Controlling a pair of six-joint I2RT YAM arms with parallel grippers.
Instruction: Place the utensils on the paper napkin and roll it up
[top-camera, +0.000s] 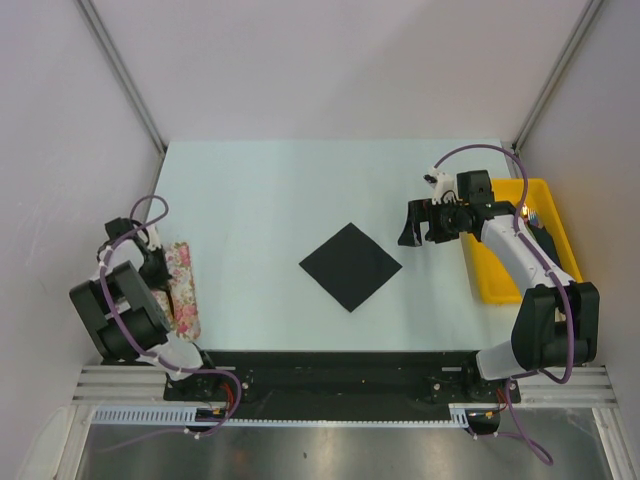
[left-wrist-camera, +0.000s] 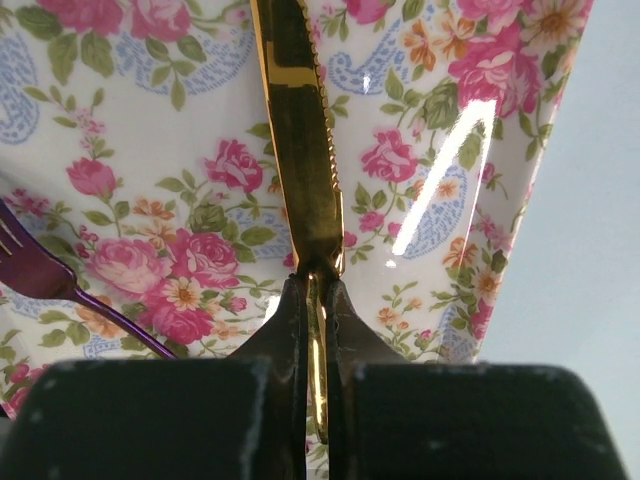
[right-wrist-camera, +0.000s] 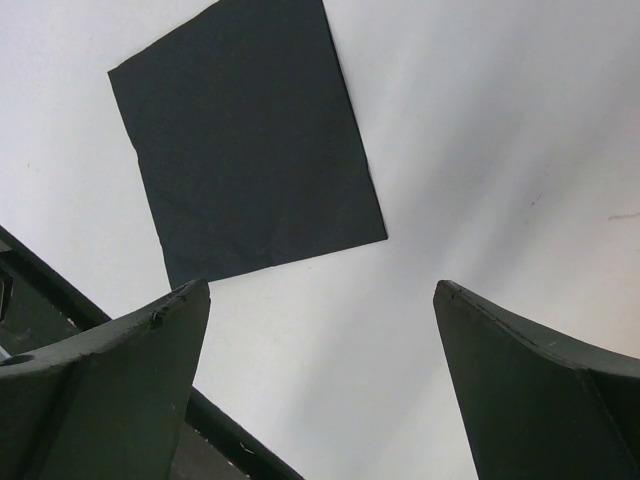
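Left fingers (left-wrist-camera: 282, 335) are pinching the gold knife (left-wrist-camera: 300, 150) tight, blade running straight out from them, on the floral mat (top-camera: 183, 290) well left of the black napkin (top-camera: 350, 265) (right fingers (right-wrist-camera: 130, 350) are hovering spread wide just right of it).

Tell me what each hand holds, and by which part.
The left hand is shut on a gold knife, pinching it by the handle, just below the serrated blade. The right hand is open and holds nothing.
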